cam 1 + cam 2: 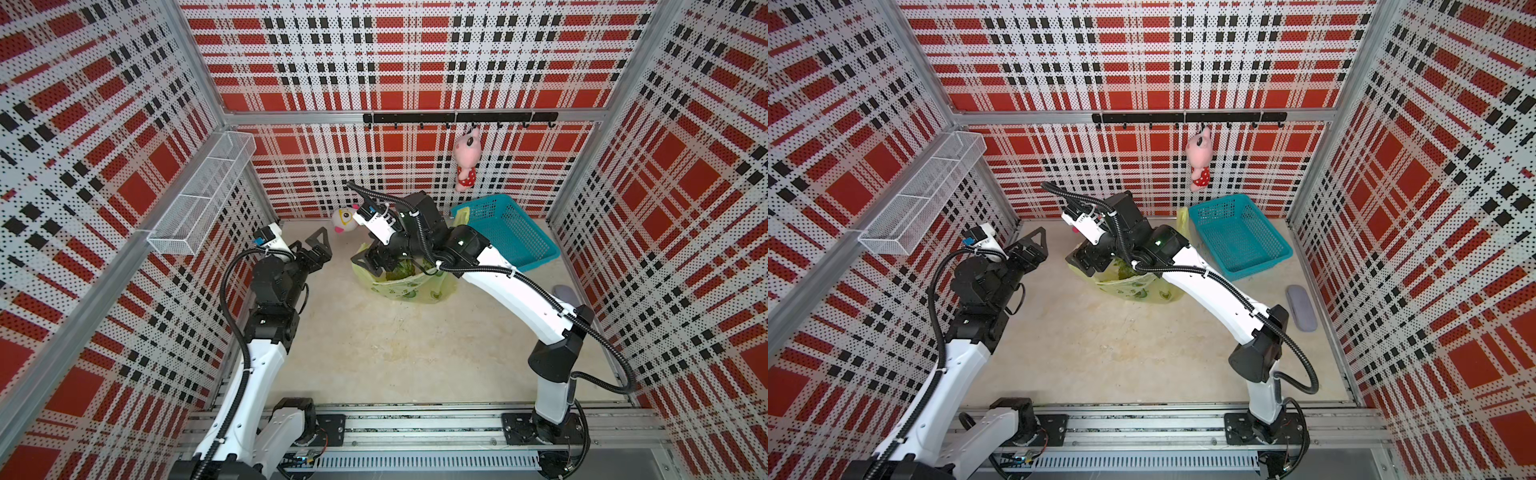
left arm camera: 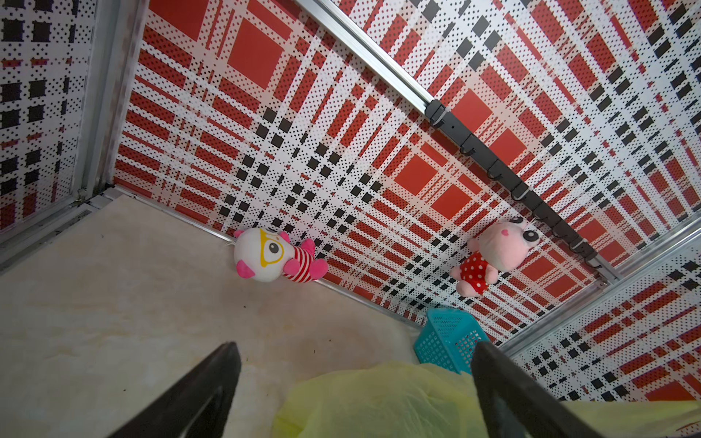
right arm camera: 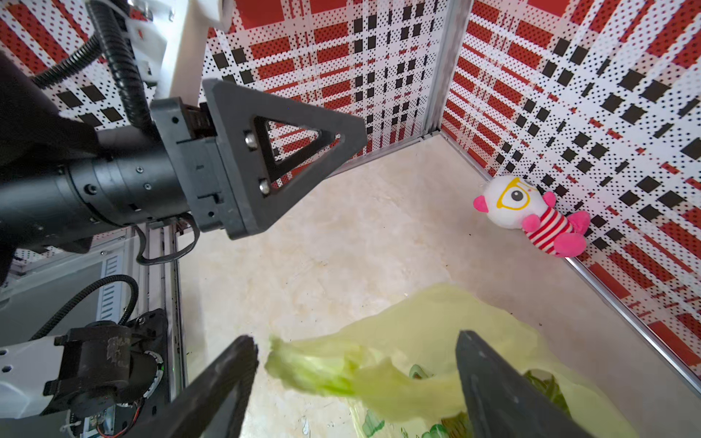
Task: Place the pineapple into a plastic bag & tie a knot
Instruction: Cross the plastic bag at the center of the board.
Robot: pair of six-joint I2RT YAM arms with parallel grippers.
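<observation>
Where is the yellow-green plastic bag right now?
In both top views the plastic bag lies on the table near the back centre, under the right gripper, left of the teal basket.

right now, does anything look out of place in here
The white plush toy with yellow glasses lies on its side on the floor against the back wall, while the pink plush toy hangs from the black hook rail.

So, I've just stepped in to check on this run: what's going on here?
The yellow-green plastic bag sits on the table; green leaves in its open mouth suggest the pineapple is inside. The right gripper hangs open over that mouth, a loose strip of bag between its jaws. The left gripper is open beside the bag, holding nothing. No knot yet.
</observation>
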